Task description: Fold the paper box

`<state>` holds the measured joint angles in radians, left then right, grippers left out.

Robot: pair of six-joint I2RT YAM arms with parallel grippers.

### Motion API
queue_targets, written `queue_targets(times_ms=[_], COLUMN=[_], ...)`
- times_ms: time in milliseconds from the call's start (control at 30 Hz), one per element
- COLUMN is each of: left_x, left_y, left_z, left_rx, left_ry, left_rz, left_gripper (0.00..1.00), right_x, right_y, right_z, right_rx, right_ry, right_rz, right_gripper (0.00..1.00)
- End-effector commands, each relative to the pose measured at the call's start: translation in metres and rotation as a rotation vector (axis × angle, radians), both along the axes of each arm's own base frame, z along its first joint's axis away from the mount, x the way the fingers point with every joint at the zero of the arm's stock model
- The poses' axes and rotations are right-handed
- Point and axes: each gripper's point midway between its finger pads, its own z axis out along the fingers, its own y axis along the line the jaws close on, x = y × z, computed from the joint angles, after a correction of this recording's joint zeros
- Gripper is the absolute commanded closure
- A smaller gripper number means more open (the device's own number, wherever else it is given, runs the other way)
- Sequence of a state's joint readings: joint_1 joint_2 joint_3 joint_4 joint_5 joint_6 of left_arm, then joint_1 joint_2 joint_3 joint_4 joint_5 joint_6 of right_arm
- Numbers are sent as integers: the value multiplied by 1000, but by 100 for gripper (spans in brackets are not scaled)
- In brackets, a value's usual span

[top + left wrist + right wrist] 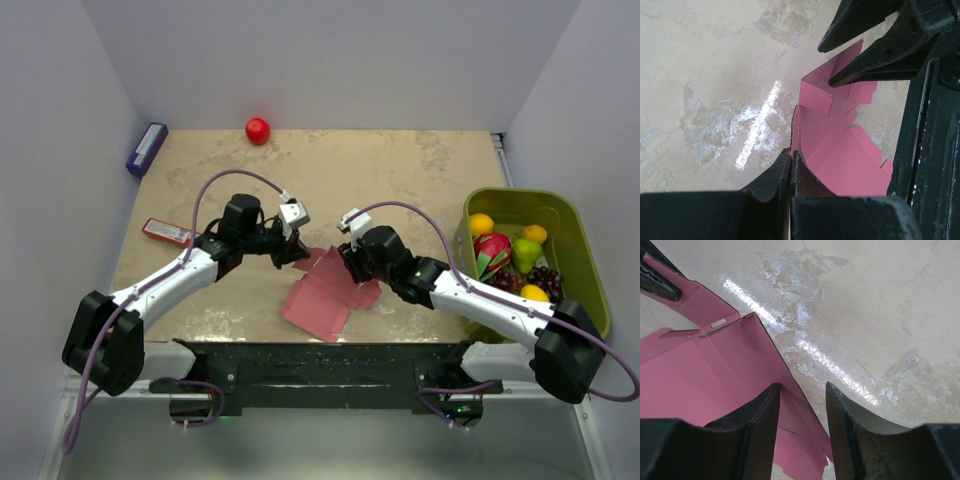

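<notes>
The pink paper box (318, 300) lies partly folded at the middle of the table's near side, between the two arms. Its panels and a raised flap show in the left wrist view (850, 160). My left gripper (296, 252) is at the box's upper left corner, its jaws (791, 154) shut on the thin edge of an upright pink panel. My right gripper (348, 262) is at the box's upper right. Its fingers (802, 386) stand apart astride a raised pink wall (690, 375); the left finger is against the card and the right finger is clear of it.
A green bin (575, 230) of fruit stands at the right edge. A red ball (258, 130) lies at the back, a purple box (146, 148) at the back left, and a narrow red packet (167, 233) at the left beside my left arm.
</notes>
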<state>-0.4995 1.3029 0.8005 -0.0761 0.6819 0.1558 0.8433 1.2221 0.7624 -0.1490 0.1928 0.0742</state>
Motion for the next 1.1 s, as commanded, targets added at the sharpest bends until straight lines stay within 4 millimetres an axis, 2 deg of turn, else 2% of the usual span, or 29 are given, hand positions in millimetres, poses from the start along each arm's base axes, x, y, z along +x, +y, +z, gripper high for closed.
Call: queue_targets(times_ms=[0,200,333,433,467,600,733,800,867,900,967,1000,1067], left_x=[-1,1,1,1,2,7,16,22,30,31,34,34,39], left_y=[-7,-6,-6,-7,-7,-8,-9,-9,-9,-10,-11,-11,-8], left_z=[12,12,12,11,10,2,-10,-19,-22,-28,-32,-40,-46], left_rx=[-37,-32,-30,-34,-34,-27,-9,5,-1,7,-1,11,27], left_ry=[-32,-34,-35,-28,-28,-1,61,101,108,117,168,190,210], left_rz=[-56,-47,-43,-46,-46,-16,43,93,133,136,172,184,228], left_gripper=[100,100,100,100,100,100,100,100,100,100,100,100,96], right_x=[12,10,6,6,6,9,15,17,12,11,11,10,12], right_y=[1,8,12,13,12,11,9,4,11,11,12,11,11], right_z=[18,32,29,23,22,19,15,6,3,-4,-3,-11,-6], right_rx=[20,55,65,51,44,23,-15,-78,-112,-149,-191,-231,-264], right_ry=[-63,-86,-69,-52,-51,-49,-46,-47,-60,-57,-90,-87,-128], right_rz=[-31,13,40,42,38,31,-3,-41,-41,-52,-92,-103,-147], right_gripper=[53,55,61,72,80,93,100,100,100,100,100,100,100])
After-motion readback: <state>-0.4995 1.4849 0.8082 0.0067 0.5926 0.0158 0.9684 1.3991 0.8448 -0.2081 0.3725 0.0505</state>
